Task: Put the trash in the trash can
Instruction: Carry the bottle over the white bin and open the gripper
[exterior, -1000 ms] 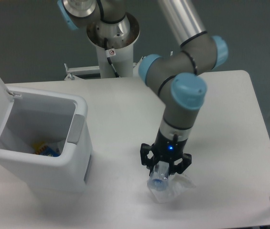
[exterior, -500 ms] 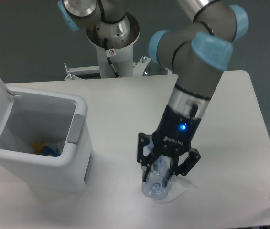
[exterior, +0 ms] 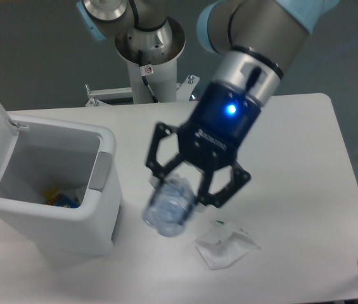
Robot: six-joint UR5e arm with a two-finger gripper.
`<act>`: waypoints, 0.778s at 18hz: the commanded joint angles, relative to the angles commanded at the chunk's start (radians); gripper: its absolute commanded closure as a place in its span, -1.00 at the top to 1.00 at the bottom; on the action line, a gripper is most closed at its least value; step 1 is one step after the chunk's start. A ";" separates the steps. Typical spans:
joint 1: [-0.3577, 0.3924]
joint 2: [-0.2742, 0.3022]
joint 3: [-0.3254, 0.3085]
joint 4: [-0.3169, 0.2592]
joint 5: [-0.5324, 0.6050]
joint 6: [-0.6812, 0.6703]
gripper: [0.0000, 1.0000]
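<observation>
White table [exterior: 305, 145] under a grey backdrop, arm hanging over the middle.

My gripper [exterior: 191, 187] has its black fingers spread fairly wide yet clamped on one clear bluish bottle [exterior: 168, 208], which I see held above the table, between the bin and the bag. One see-through bag [exterior: 225, 243] lies flat on the tabletop just right of the bottle. One white bin [exterior: 49, 183] stands at the left, lid up, something blue and yellow inside.
</observation>
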 joint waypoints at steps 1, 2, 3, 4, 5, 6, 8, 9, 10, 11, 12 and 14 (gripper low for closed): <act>-0.011 0.008 -0.003 0.000 0.000 -0.002 -0.04; -0.026 0.012 -0.006 0.000 0.000 -0.009 -0.03; -0.058 0.017 -0.012 0.000 0.002 -0.017 -0.03; -0.072 0.021 -0.021 0.000 0.002 -0.017 -0.02; -0.083 0.023 -0.035 0.000 0.002 -0.015 -0.02; -0.095 0.037 -0.055 0.000 0.003 -0.014 0.00; -0.106 0.043 -0.086 0.003 0.005 -0.006 0.08; -0.123 0.051 -0.101 0.005 0.008 -0.005 0.10; -0.124 0.055 -0.118 0.005 0.011 -0.005 0.20; -0.127 0.055 -0.142 0.012 0.011 0.008 0.23; -0.132 0.057 -0.164 0.035 0.012 0.023 0.39; -0.132 0.057 -0.182 0.046 0.017 0.025 0.48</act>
